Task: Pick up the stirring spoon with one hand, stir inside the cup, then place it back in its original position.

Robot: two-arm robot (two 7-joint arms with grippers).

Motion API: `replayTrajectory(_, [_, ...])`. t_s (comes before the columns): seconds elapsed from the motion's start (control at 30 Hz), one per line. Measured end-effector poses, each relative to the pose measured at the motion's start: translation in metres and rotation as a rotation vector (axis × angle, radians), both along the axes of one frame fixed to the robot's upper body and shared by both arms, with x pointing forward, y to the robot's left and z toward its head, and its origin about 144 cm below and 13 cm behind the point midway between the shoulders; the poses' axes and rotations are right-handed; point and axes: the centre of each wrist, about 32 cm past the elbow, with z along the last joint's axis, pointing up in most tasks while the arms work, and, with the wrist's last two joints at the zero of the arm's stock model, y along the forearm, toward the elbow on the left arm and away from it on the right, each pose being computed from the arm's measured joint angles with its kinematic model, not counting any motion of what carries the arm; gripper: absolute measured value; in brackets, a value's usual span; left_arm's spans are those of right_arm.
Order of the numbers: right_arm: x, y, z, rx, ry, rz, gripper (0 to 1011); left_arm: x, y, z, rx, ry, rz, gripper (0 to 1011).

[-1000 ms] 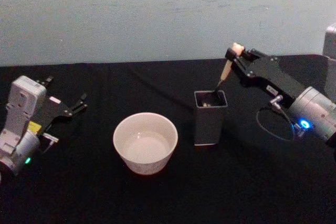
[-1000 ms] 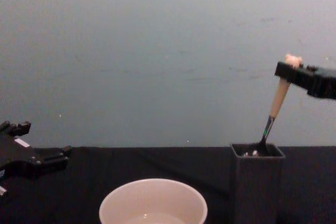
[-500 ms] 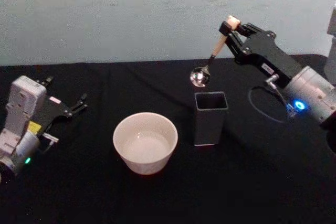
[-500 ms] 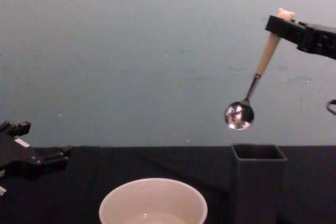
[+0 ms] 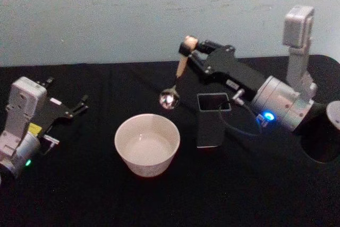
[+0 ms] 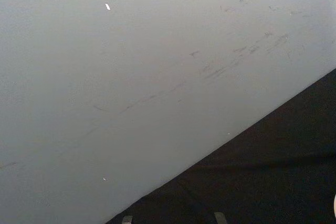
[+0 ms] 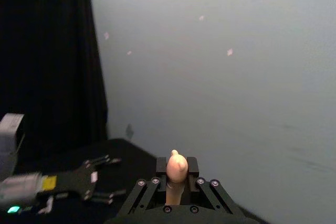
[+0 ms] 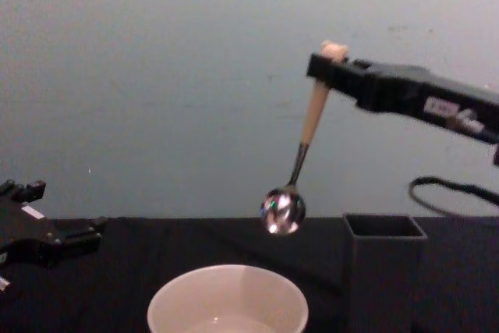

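On my feed the right gripper (image 5: 190,49) (image 8: 323,63) is up in the air over the back half of the black table (image 5: 159,206), its jaws closed narrow on the top of the stirring spoon (image 5: 178,75) (image 8: 309,132), just under the small bear-head shape. From the right wrist camera I see that pale head poking out between the two fingers (image 7: 162,165), pinched from both sides. The spoon hangs tilted, its handle top nearer the table's right edge and its shiny bowl lower and nearer the left. The bowl is clear of everything: in the chest view it floats above the right part of the cup (image 8: 228,290), well over the rim and not touching it, and to the left of the dark grey holder (image 8: 382,278). The cream-white cup (image 5: 146,164) sits near the middle of the table, toward the front edge, and it looks to have some liquid at the bottom. The holder (image 5: 211,128) stands upright just to the cup's right, apart from it, its square mouth open. The left gripper (image 5: 66,93) (image 8: 66,210) rests low near the table's left edge, well apart from the cup, its fingers spread with nothing between them; I also catch it farther off in the right wrist view (image 7: 111,178).
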Motion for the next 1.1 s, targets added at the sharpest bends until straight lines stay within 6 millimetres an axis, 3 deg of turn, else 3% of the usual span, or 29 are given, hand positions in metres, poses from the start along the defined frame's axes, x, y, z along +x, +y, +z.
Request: replayTrajectory(1.1, [-0.011, 0.031, -0.044, -0.173, 0.053, 0.181, 223, 0.000, 0.000, 0.000, 0.000, 0.000, 0.000, 1001])
